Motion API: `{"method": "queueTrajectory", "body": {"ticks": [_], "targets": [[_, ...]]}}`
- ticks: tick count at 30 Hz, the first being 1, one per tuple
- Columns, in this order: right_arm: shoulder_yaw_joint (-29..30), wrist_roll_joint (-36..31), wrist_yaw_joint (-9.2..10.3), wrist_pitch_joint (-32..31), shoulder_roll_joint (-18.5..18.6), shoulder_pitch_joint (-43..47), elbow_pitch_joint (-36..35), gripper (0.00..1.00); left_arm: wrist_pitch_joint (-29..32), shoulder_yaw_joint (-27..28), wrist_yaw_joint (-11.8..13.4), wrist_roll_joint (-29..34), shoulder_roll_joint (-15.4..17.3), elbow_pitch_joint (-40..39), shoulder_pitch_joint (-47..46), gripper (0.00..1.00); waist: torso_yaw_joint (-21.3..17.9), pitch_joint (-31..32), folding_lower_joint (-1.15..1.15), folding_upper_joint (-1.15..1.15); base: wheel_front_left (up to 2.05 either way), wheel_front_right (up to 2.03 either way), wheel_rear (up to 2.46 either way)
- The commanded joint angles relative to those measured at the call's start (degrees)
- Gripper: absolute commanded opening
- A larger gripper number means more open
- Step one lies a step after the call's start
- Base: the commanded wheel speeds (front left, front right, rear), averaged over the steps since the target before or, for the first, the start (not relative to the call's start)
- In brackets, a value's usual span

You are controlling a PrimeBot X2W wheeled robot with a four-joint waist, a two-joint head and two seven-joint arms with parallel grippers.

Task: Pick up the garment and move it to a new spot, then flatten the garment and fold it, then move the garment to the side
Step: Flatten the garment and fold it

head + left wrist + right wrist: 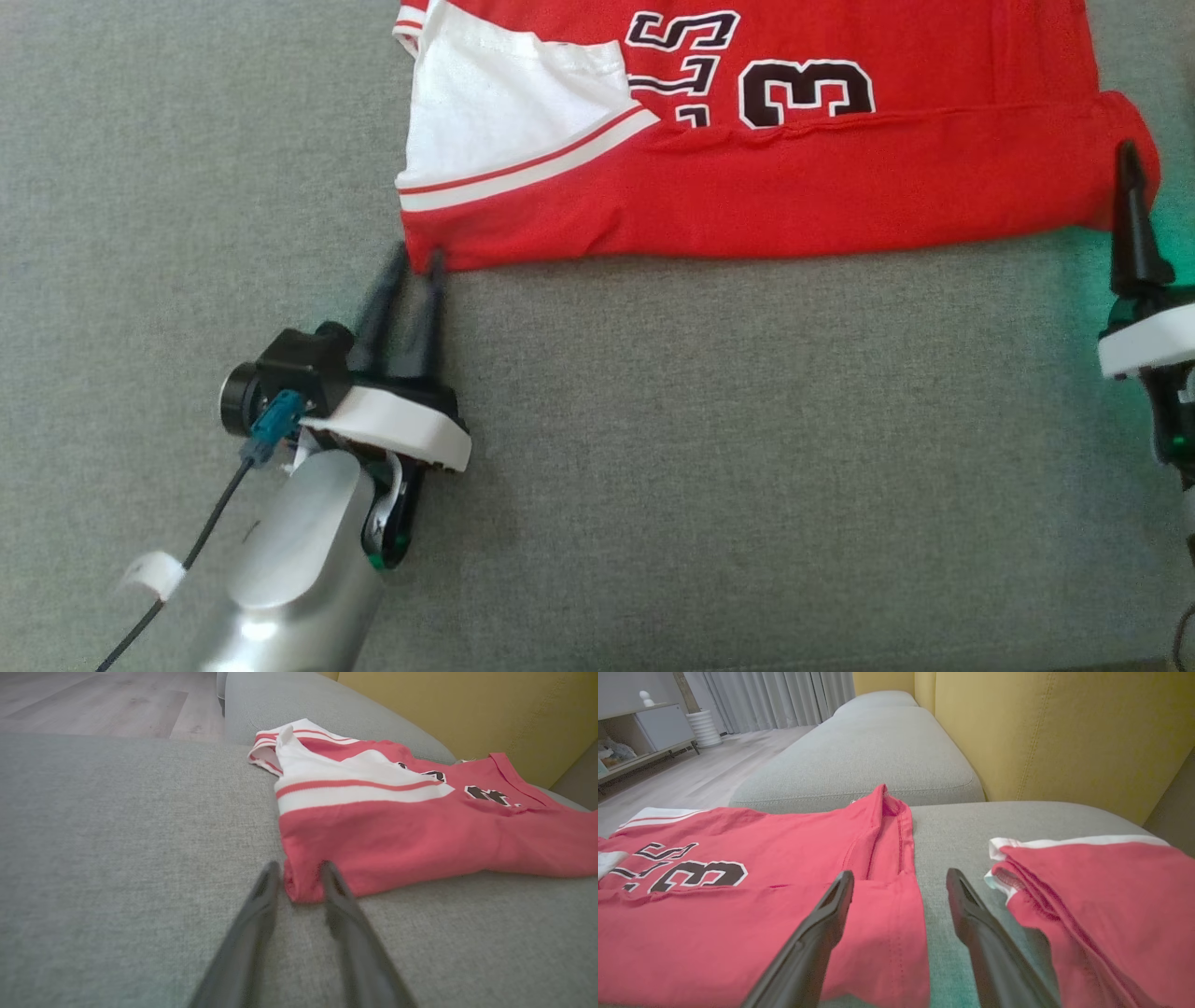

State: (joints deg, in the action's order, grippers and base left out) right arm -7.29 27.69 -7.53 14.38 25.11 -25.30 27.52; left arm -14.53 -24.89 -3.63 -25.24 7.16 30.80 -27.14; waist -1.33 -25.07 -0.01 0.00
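Note:
The garment (794,187) is a red jersey with a white striped sleeve panel and black numbers. It lies flat along the far side of the grey sofa seat (700,448). My left gripper (418,259) sits at its near left corner. In the left wrist view that red corner (303,886) lies between the two parted fingers (268,882), and the left gripper (299,872) is half open and closing. My right gripper (1130,159) hovers over the garment's right end. In the right wrist view the right gripper (900,877) is wide open, one finger (840,891) above the garment's (738,914) hemmed edge, the other above bare cushion.
Another red cloth with white trim (1092,896) lies just right of my right gripper. A yellow backrest (1064,732) runs behind the seat. Wood floor (93,700) lies past the cushion's far end, with a low cabinet (640,732) and curtains beyond.

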Motion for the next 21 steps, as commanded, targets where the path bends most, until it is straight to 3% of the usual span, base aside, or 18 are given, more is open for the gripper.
{"method": "queueTrajectory", "body": {"ticks": [1,12,14,15,21], "targets": [[-1.1,0.4,0.04,0.6,0.8,1.0,-0.6,1.0,0.1,1.0,-0.8,-0.2,0.7,2.2,-0.9,0.0,0.0,0.1,0.01,0.0,0.0,0.0,0.0],[-5.0,4.4,0.04,0.2,1.8,0.0,10.1,1.0,-0.4,1.1,-2.2,0.3,1.6,1.4,1.0,0.0,1.5,2.1,0.01,0.0,0.0,0.0,0.0],[-6.3,5.8,0.04,-0.9,1.8,-0.2,11.8,0.26,-0.4,1.3,-2.2,0.6,1.8,0.4,1.7,0.0,1.9,2.4,0.01,0.0,0.0,0.0,0.0],[-7.1,6.7,0.04,-1.5,1.9,-0.1,12.1,0.0,-0.4,1.3,-2.3,0.7,1.8,0.0,2.1,0.0,2.2,2.6,0.01,0.0,0.0,0.0,0.0],[-10.7,10.5,0.04,-1.5,4.5,1.4,12.0,0.0,-0.5,1.7,-2.0,1.0,2.0,-2.7,6.5,0.0,2.6,5.0,0.01,0.0,0.0,0.0,0.0]]}}
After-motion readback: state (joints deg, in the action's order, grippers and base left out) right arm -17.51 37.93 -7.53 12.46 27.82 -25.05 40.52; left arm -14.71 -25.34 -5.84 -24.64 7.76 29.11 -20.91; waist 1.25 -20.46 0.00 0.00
